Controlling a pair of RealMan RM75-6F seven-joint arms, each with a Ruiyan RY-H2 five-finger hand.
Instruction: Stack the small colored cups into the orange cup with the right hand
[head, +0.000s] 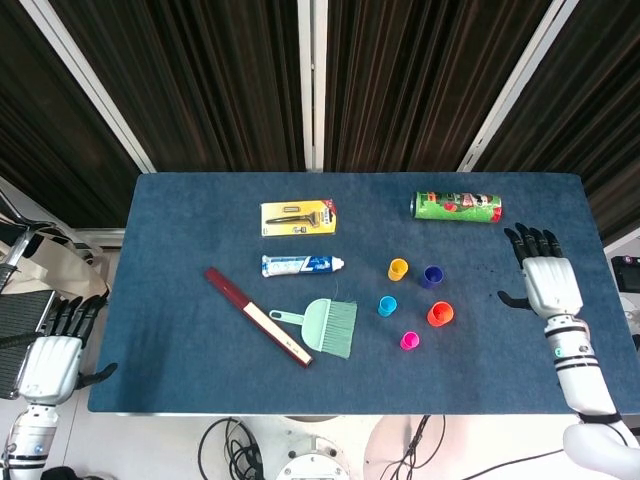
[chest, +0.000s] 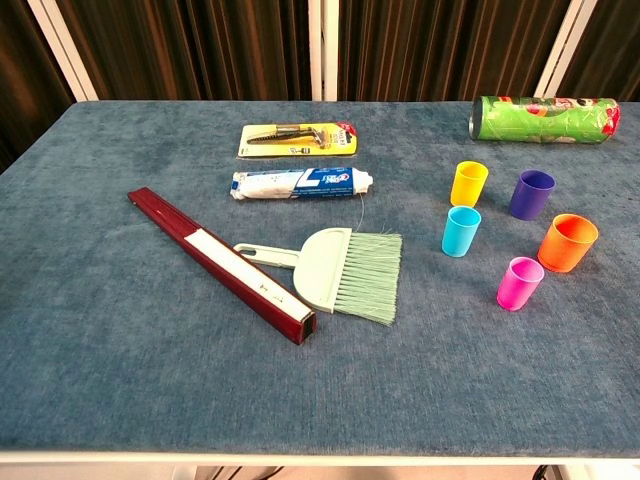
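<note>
The orange cup (head: 439, 314) (chest: 567, 242) stands upright on the blue table, right of centre. Around it stand a yellow cup (head: 398, 269) (chest: 467, 184), a purple cup (head: 431, 277) (chest: 531, 194), a light-blue cup (head: 387, 306) (chest: 461, 231) and a pink cup (head: 410, 341) (chest: 519, 283), all upright and apart. My right hand (head: 547, 277) hovers over the table's right side, fingers spread, empty, to the right of the cups. My left hand (head: 55, 345) hangs off the table's left edge, fingers apart, holding nothing. The chest view shows neither hand.
A green snack can (head: 457, 207) lies at the back right. A razor pack (head: 298, 216), a toothpaste tube (head: 301, 264), a dark-red folded fan (head: 257, 315) and a mint hand brush (head: 328, 326) lie left of the cups.
</note>
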